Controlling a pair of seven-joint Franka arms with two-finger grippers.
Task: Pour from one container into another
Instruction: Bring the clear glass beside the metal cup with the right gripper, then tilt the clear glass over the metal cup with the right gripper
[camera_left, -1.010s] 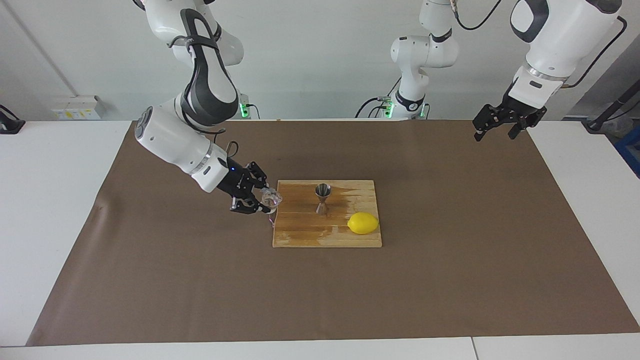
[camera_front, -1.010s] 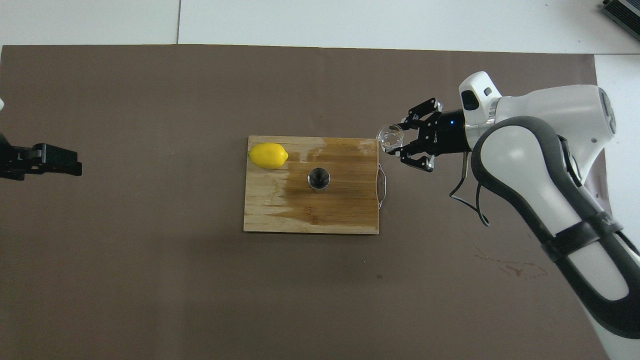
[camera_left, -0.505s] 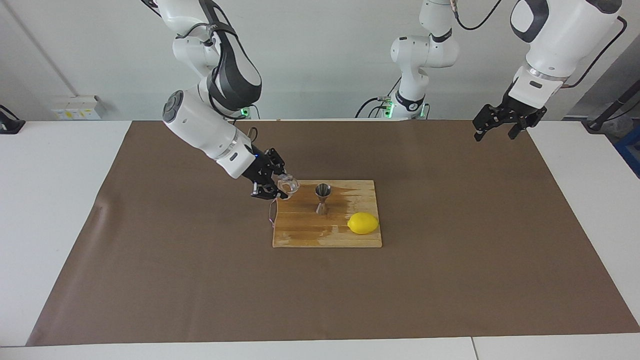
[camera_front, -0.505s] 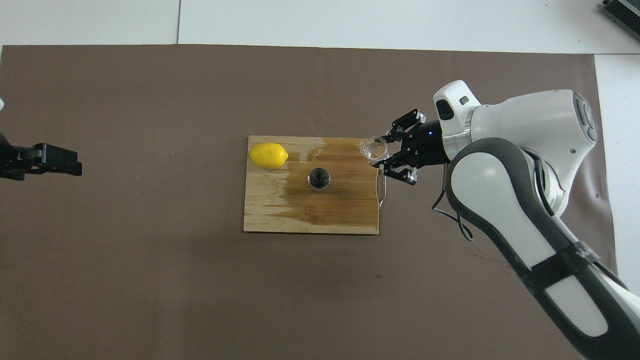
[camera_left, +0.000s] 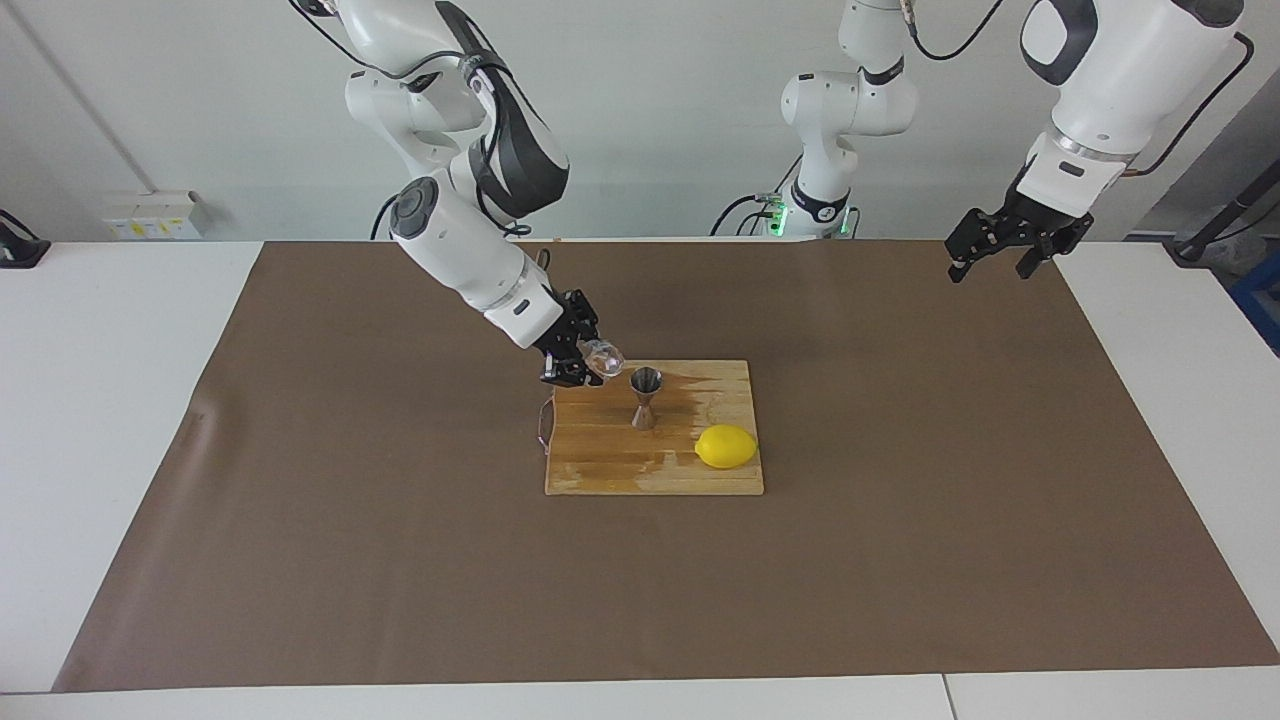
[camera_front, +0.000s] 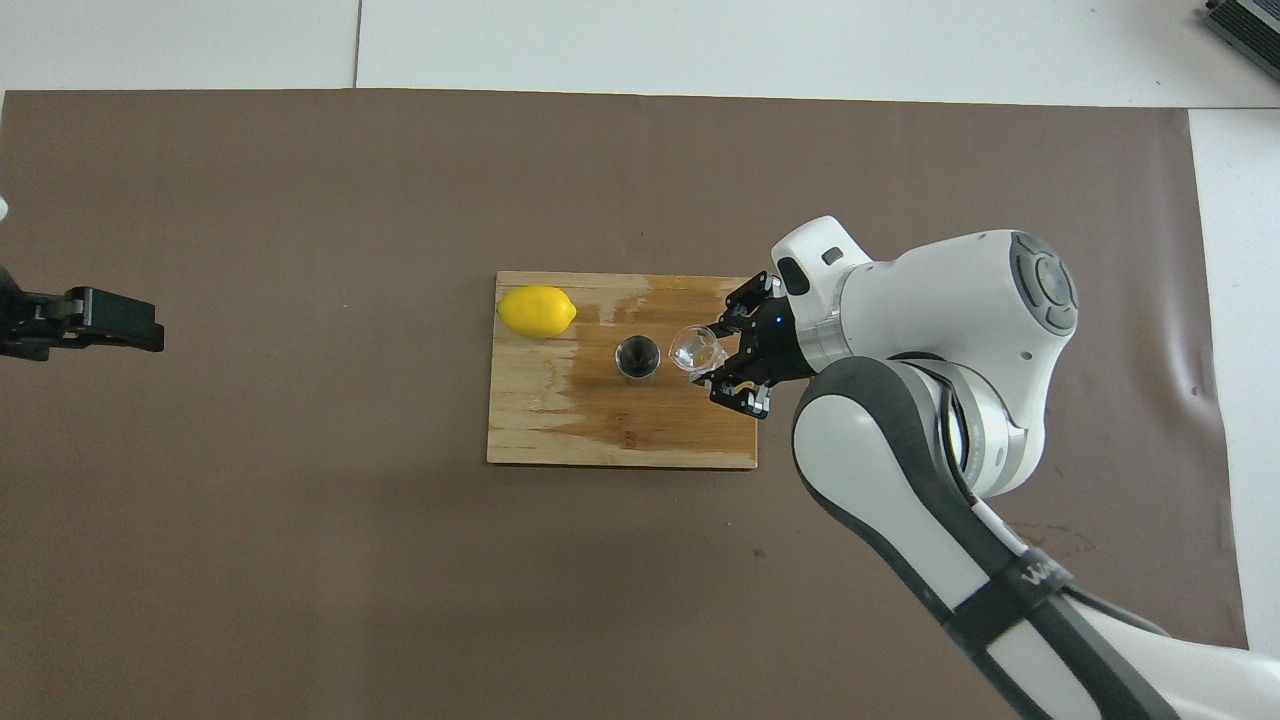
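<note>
1. Facing view. The right gripper is clamped on the clear glass cup and holds it in the air just beside the rim of the steel jigger, on the side toward the right arm's end of the table. A second ago the same gripper held the cup at the edge of the cutting board; it has since travelled inward over the board. The cup leans toward the jigger, mouth first.

2. Facing view, continued. The jigger stands upright on the board, apart from the cup. The lemon lies on the board past the jigger from the gripper, unmoved. The left gripper hangs with jaws spread and empty, well away over the left arm's end of the table; that arm waits.

3. Overhead view. The right gripper has come from off the board's edge to a place over the board, and the glass cup it grips now shows immediately beside the jigger. The lemon sits near a board corner, past the jigger from the cup. The left gripper shows at the frame's edge.

4. Reading. The carry appears nearly complete; the pour itself looks about to begin. No stream is visible. The jigger's mouth is narrow, so a small misalignment would probably spill onto the board.
</note>
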